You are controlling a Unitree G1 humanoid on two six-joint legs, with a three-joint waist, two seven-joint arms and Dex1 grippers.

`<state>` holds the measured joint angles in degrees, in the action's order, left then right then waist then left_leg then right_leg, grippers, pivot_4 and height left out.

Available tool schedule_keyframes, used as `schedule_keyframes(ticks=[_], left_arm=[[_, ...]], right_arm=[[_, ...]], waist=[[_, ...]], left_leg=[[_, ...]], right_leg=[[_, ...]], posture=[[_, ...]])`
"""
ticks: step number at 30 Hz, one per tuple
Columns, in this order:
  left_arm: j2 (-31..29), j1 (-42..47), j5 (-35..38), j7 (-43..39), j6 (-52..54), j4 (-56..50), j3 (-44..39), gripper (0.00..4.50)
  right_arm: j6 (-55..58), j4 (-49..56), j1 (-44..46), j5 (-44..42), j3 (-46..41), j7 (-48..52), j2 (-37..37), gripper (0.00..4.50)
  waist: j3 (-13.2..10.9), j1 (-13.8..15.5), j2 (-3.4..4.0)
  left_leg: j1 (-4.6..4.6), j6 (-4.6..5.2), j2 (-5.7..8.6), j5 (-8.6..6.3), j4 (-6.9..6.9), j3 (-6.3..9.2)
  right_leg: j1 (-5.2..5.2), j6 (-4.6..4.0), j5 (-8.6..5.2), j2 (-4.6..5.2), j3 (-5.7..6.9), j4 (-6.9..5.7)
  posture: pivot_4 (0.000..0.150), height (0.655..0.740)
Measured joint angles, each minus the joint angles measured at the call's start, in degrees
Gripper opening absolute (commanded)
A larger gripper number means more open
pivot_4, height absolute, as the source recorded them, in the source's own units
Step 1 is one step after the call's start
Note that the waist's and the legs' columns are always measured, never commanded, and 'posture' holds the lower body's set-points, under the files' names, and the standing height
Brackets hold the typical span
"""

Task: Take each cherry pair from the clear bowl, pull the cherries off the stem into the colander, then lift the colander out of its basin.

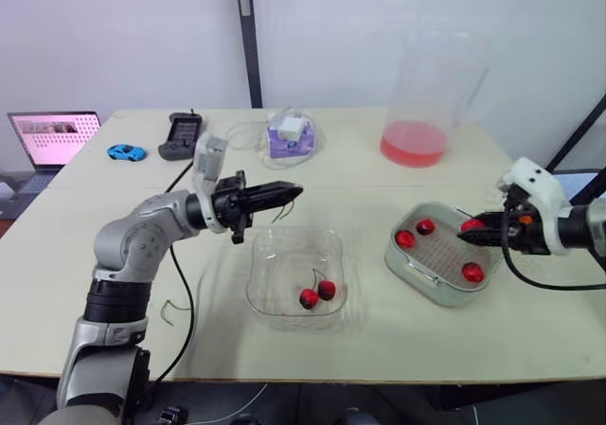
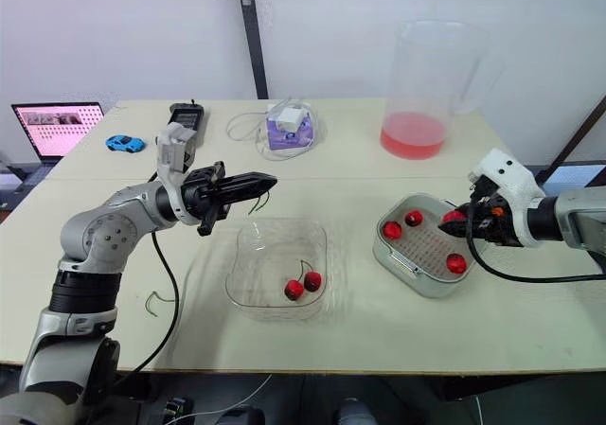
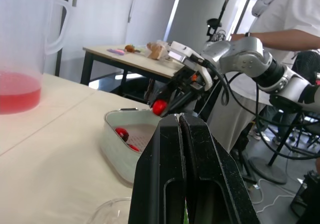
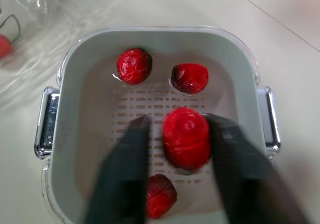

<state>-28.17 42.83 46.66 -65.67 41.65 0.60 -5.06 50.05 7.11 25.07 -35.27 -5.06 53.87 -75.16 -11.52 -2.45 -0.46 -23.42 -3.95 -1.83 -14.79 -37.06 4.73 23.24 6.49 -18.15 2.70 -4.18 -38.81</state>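
Observation:
The clear bowl (image 1: 268,255) sits at the table's middle with one cherry pair (image 1: 317,293) left in it. My left gripper (image 1: 296,192) hovers above the bowl's far-left rim, shut on a thin green stem (image 1: 280,212) that hangs from the closed fingers (image 3: 170,149). To the right, the white colander (image 1: 402,259) rests in its basin with three loose cherries (image 4: 134,66) on its perforated floor. My right gripper (image 1: 466,234) is just above the colander, opening to let go of a single cherry (image 4: 186,136).
A tall clear jug (image 1: 426,103) of red liquid stands behind the colander. At the back left are a laptop (image 1: 52,136), a blue toy car (image 1: 126,151), a black device (image 1: 182,133) and a purple box (image 1: 289,133) with cables. A person (image 3: 295,14) stands beyond the table.

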Motion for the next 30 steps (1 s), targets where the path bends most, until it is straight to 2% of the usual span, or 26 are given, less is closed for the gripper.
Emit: schedule_keyframes(ticks=[2, 6, 10, 16, 19, 24, 30], left_arm=[[-0.24, -0.32, -0.05, -0.11, 0.0, -0.03, 0.0, 0.0], [-1.3, -0.61, -0.08, -0.1, 0.12, -0.11, -0.06, 0.0], [-3.36, -1.77, 0.04, 0.11, 0.46, -0.97, -0.4, 0.0], [-9.92, -6.16, 0.26, 1.16, 1.98, -4.1, -3.19, 0.0], [-14.08, -9.13, 0.24, 1.01, 2.75, -4.37, -5.69, 0.0], [-24.27, -20.96, -1.45, -0.68, 2.87, -5.57, -10.58, 0.0], [-25.81, -31.87, -4.39, -0.06, -0.53, -7.0, -15.41, 0.0]], right_arm=[[0.15, -0.26, 0.27, 0.61, 0.3, 0.62, 0.4, 4.45], [1.88, -0.13, 3.74, -0.04, -0.13, 2.78, 0.41, 4.45], [5.11, 1.96, 10.92, -4.87, -2.06, 6.28, 0.68, 4.45], [14.58, 8.51, 22.25, -21.27, -2.21, 8.8, 11.5, 4.45], [16.8, 10.13, 26.18, -26.46, -2.01, 8.28, 15.87, 4.45], [15.72, 8.96, 29.32, -25.57, 1.55, 8.78, 20.03, 4.45], [13.07, 6.57, 29.83, -20.86, 4.96, 10.96, 20.17, 4.45]], waist=[[0.0, 0.06, 0.0], [0.0, 0.07, 0.0], [-0.03, -0.06, 0.05], [-0.05, -0.02, 0.04], [-0.06, 0.05, 0.04], [-0.08, -0.04, 0.08], [-0.09, 0.13, 0.07]], left_leg=[[0.0, -0.03, 0.0, 0.01, -0.01, -0.01], [-0.01, -0.03, 0.0, 0.02, 0.0, 0.01], [0.02, -0.02, -0.03, 0.01, 0.06, 0.05], [0.0, -0.02, -0.04, 0.01, 0.04, 0.06], [0.0, -0.02, -0.03, 0.01, 0.03, 0.07], [-0.01, -0.02, -0.04, 0.01, 0.08, 0.04], [-0.02, -0.02, -0.04, 0.01, 0.08, 0.0]], right_leg=[[0.0, 0.0, 0.0, 0.01, 0.0, 0.0], [-0.01, 0.0, 0.0, 0.0, 0.01, 0.0], [0.0, 0.0, 0.0, -0.04, 0.04, 0.0], [0.0, -0.01, 0.0, -0.02, 0.05, 0.0], [0.0, -0.01, 0.0, 0.0, 0.07, 0.0], [0.05, -0.01, 0.0, 0.01, 0.06, 0.0], [0.05, -0.02, 0.0, 0.05, 0.06, 0.01]], posture=[[0.15, 0.7332], [0.15, 0.7332], [0.15, 0.7332], [0.15, 0.7332], [0.15, 0.7332], [0.15, 0.7332], [0.15, 0.7332]])
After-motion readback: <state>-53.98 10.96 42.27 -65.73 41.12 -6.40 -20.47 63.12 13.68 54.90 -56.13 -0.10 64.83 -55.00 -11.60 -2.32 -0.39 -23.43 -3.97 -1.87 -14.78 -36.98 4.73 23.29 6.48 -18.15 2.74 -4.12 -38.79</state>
